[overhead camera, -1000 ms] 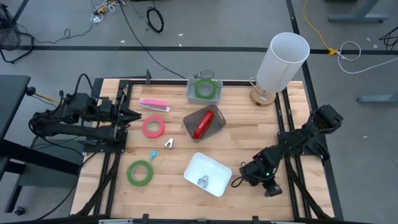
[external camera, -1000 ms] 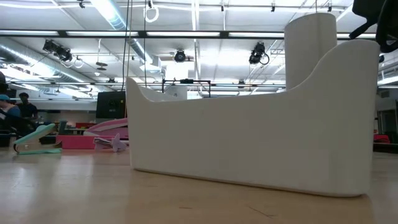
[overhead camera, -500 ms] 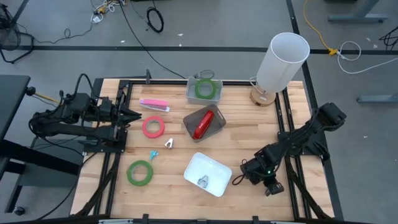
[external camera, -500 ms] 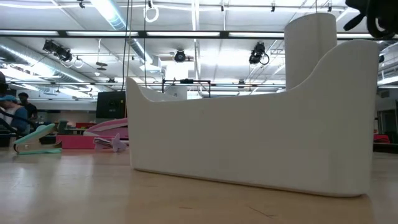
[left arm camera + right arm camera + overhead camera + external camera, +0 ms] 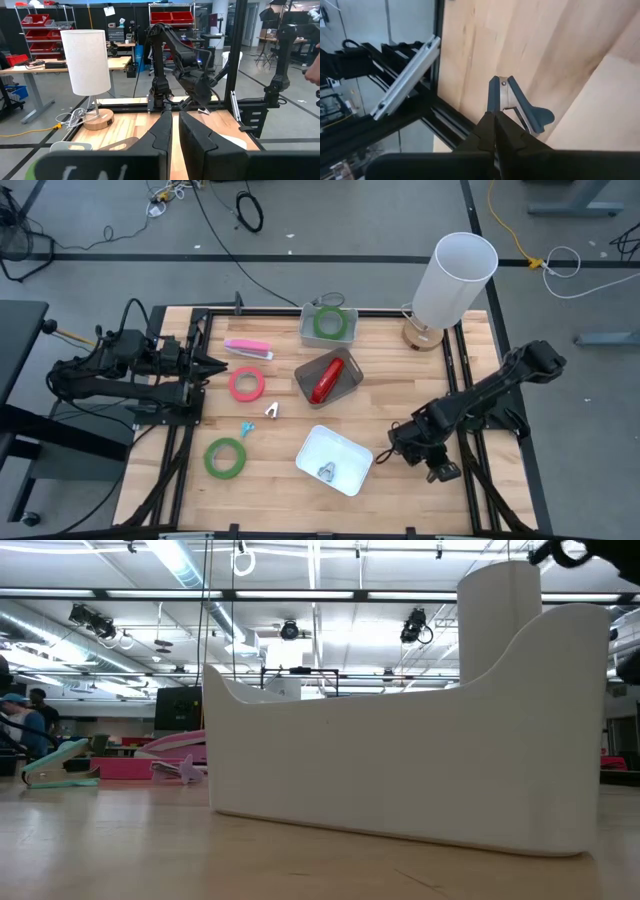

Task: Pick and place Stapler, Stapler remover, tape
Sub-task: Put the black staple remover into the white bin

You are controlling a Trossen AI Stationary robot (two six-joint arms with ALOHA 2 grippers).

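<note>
Your right end effector (image 5: 395,448) has been drawing back and lifting from the near right of the worktop (image 5: 400,390), and it is now sitting just beside the white tray (image 5: 334,460), fingers pressed together and holding a dark blue remover. In its wrist view the dark blue remover (image 5: 516,102) is held above the wood at the fingertips.

You are looking at three tape rolls: one green roll (image 5: 331,324) is lying in the clear bin (image 5: 306,330) at the far edge, the red-pink roll (image 5: 246,385) is lying flat left of centre, and the second green roll (image 5: 226,457) is lying near the front left. The red stapler (image 5: 326,380) is resting in the grey bin (image 5: 345,385) at the middle. A metal remover (image 5: 327,471) is lying in the white tray.

Your left end effector (image 5: 212,363) is waiting at the worktop's left edge, fingers nearly together, empty. A white lamp (image 5: 452,280) is standing at the far right corner.
</note>
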